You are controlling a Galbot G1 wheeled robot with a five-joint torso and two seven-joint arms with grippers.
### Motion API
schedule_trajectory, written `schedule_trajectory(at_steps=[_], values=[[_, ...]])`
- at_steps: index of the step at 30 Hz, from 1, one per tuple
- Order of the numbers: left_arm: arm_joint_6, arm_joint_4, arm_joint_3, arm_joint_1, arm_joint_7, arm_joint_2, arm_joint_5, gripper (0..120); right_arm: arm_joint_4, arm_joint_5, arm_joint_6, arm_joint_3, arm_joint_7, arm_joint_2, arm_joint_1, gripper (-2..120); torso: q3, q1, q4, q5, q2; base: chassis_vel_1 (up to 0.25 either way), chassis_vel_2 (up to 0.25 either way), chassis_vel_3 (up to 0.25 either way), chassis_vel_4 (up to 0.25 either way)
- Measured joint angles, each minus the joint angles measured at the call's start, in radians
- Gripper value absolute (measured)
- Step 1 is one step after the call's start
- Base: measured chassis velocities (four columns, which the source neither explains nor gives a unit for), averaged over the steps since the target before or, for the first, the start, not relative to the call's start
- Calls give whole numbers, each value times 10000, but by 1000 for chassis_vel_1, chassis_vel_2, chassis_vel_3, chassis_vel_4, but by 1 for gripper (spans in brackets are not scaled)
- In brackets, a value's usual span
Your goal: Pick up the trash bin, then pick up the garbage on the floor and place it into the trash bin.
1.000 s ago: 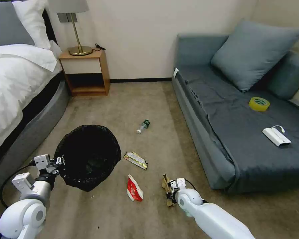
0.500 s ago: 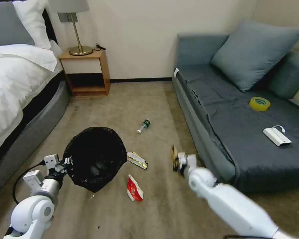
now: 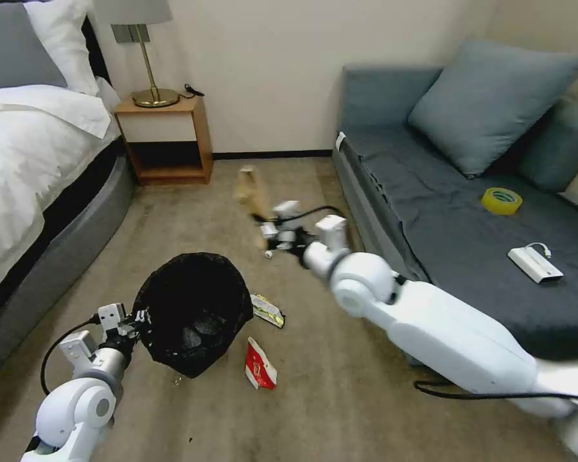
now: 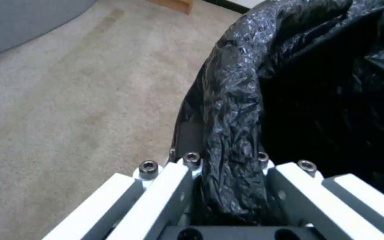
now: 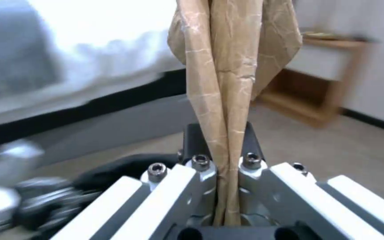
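Your left pincer (image 3: 140, 316) is clamped on the rim of the bin (image 3: 196, 311), holding it low over the floor on your left. Your right pincer (image 3: 263, 230) is clamped on the paper bag (image 3: 248, 186), held up in the air beyond the bin. The gold wrapper (image 3: 267, 309) and red packet (image 3: 259, 366) lie on the floor just beside the bin.

Even indoor light (motion blur)
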Motion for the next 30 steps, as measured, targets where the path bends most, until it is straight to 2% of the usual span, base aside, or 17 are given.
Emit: schedule_trajectory(at_steps=[1, 5, 9, 22, 24, 25, 29, 30], values=[[0, 0, 0, 0, 0, 0, 0, 4, 0, 0, 0, 0, 0, 0, 0, 0, 0, 0, 0, 0, 0, 0, 0, 0, 0], [6, -98, -151, 154, -6, -35, -116, 4, -756, -639, 204, -1433, -291, 1202, 205, 0, -1, -1, 2, 1, 0, 0, 0, 0, 0], [5, -171, -199, 274, 5, -81, -236, 4, -1470, -1043, 255, -1925, -503, 1786, 33, 0, 0, 0, 1, 0, 0, 0, 0, 0, 0], [9, -355, -333, 375, 4, -75, -600, 4, -2674, -2093, 331, -2153, -798, 2033, -181, 0, -1, 0, -2, 2, 0, 0, 0, 0, 0], [52, -444, -378, 373, -11, -44, -749, 4, -2847, -2464, 290, -2164, -856, 1993, -251, 16, 0, 0, -3, 3, 0, 0, 0, 0, 0], [52, -444, -378, 373, -11, -44, -749, 4, -2847, -2464, 290, -2164, -856, 1993, -251, 16, 0, 0, -3, 3, 0, 0, 0, 0, 0], [131, -538, -424, 371, -99, -41, -873, 4, -2803, -2636, 175, -2028, -851, 1899, -267, 33, -1, 0, -3, 3, 1, 0, 0, 0, 0], [131, -538, -424, 371, -99, -41, -873, 4, -2803, -2636, 175, -2028, -851, 1899, -267, 33, -1, 0, -3, 3, 1, 0, 0, 0, 0]])
